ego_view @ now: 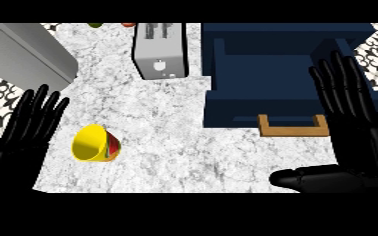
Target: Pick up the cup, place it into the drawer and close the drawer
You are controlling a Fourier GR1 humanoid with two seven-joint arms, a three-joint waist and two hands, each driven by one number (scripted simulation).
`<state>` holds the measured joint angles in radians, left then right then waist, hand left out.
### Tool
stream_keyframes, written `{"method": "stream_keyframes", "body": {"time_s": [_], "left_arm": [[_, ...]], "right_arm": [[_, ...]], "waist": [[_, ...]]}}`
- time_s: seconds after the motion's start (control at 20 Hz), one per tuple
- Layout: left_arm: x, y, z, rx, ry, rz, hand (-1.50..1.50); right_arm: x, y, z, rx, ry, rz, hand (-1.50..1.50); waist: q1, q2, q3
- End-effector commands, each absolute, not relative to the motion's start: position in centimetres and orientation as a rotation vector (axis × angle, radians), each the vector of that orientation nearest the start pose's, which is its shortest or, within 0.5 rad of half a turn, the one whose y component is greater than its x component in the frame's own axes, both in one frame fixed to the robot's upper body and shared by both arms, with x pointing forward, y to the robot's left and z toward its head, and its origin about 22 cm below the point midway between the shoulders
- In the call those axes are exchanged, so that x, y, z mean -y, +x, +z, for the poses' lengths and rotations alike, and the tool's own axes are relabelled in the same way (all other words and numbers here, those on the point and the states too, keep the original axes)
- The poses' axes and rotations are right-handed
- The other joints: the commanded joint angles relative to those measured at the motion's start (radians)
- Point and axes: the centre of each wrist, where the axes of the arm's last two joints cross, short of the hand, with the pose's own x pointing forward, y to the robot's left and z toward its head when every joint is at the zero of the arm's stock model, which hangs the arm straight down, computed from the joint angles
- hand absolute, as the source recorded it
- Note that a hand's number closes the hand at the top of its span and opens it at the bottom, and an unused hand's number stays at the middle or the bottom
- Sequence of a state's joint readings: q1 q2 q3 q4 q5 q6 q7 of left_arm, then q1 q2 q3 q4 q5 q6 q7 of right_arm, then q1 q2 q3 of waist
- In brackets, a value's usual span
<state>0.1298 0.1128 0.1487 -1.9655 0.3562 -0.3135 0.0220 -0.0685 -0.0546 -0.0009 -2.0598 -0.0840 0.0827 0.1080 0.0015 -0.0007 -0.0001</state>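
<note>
Now both hands are open and hold nothing; the left hand (33, 122) is just beside the yellow cup (96, 143), which lies on its side on the desk (177, 130); a bump could make it roll away; the right hand (343, 110) hangs over the open blue drawer (244, 107) and may block it; the toaster (159, 50) stands well back.
</note>
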Motion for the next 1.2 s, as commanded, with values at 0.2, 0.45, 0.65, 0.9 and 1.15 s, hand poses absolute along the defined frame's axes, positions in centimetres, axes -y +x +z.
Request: {"method": "stream_keyframes", "body": {"time_s": [0.2, 0.45, 0.65, 0.9, 1.15], "left_arm": [[-29.7, 19.2, 2.4, 1.795, -0.208, -0.043, -1.5], [-32.0, 19.4, 0.8, 1.777, -0.138, -0.012, -1.5], [-31.1, 19.0, -0.2, 1.756, -0.137, -0.022, -1.5], [-33.5, 22.3, -1.0, 1.75, -0.142, -0.015, -1.5], [-33.3, 20.8, -5.9, 1.712, -0.129, -0.027, -1.5]], "right_arm": [[24.1, 22.5, 13.5, 2.016, 0.11, 0.116, -1.5], [24.8, 22.8, 14.4, 2.035, 0.121, 0.112, -1.5], [23.8, 22.5, 14.7, 2.013, 0.129, 0.119, -1.5], [24.2, 22.2, 13.4, 2.01, 0.133, 0.115, -1.5], [25.0, 22.2, 14.2, 2.013, 0.143, 0.107, -1.5]], "waist": [[-0.001, 0.001, 0.0], [-0.001, 0.001, 0.0], [0.0, 0.0, 0.0], [-0.003, 0.001, 0.0], [-0.004, 0.001, 0.0]]}}
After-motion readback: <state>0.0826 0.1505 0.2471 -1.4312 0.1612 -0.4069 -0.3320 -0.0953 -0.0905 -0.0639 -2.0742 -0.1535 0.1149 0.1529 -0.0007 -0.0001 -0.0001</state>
